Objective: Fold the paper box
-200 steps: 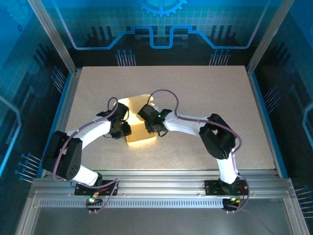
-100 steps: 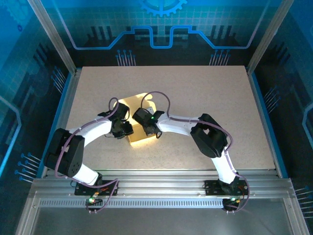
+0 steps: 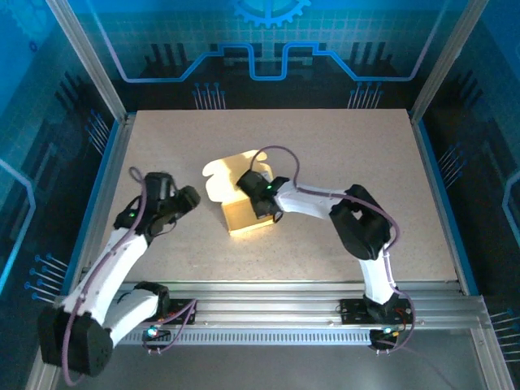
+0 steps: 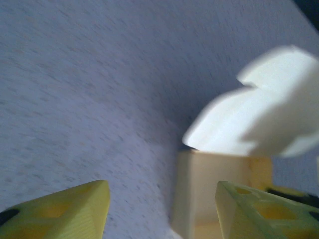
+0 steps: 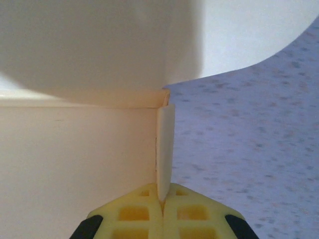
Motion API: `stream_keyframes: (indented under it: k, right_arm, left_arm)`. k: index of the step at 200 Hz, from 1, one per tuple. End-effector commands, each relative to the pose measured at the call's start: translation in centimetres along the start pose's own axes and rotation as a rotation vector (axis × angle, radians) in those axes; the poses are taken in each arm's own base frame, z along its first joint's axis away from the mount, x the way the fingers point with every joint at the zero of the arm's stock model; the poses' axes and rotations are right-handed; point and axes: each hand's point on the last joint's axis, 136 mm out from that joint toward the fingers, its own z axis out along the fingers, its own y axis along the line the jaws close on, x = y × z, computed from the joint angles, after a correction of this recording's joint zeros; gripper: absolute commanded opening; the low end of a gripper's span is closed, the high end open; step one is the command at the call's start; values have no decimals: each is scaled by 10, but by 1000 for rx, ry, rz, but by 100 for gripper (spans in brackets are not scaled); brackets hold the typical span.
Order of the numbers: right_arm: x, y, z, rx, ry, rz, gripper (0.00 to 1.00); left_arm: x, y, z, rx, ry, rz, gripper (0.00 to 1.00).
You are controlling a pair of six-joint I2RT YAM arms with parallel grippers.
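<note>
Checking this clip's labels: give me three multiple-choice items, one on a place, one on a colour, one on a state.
1. Where is the paper box? A. on the table, apart from the left fingers; B. between the left fingers; C. on the front rail.
2. What colour are the fingers? A. red; B. yellow; C. blue.
3. How do the right fingers stand? A. wide open; B. shut on nothing; C. shut on the box's thin wall.
Answers: 1 A, bare table lies between them; 2 B, both wrist views show yellow; 3 C, the card edge runs into their closed seam.
</note>
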Motion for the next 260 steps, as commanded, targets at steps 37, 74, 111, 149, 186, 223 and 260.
stream_keyframes:
  k: [37, 74, 111, 149, 186, 223, 260]
  right_arm:
    - [-49, -13, -75, -390, -128, 242, 0]
    - [-67, -3, -113, -597, -181, 303, 0]
    - [-70, 12, -124, -701, -186, 312, 0]
    - [-65, 27, -127, -717, -183, 271, 0]
    - [-63, 45, -132, -811, -169, 284, 0]
    - [-55, 46, -117, -710, -140, 244, 0]
    - [-51, 57, -112, -624, -144, 188, 0]
  left_arm:
    - [30, 24, 55, 83, 214, -263, 63]
    - [40, -9, 76, 125, 278, -166, 57]
    - [70, -86, 85, 259, 371, -49, 34]
    - [73, -126, 81, 367, 378, -14, 21]
    - [68, -159, 63, 556, 390, -64, 16]
    - [66, -168, 50, 589, 410, -83, 13]
    - [70, -169, 56, 580, 430, -102, 11]
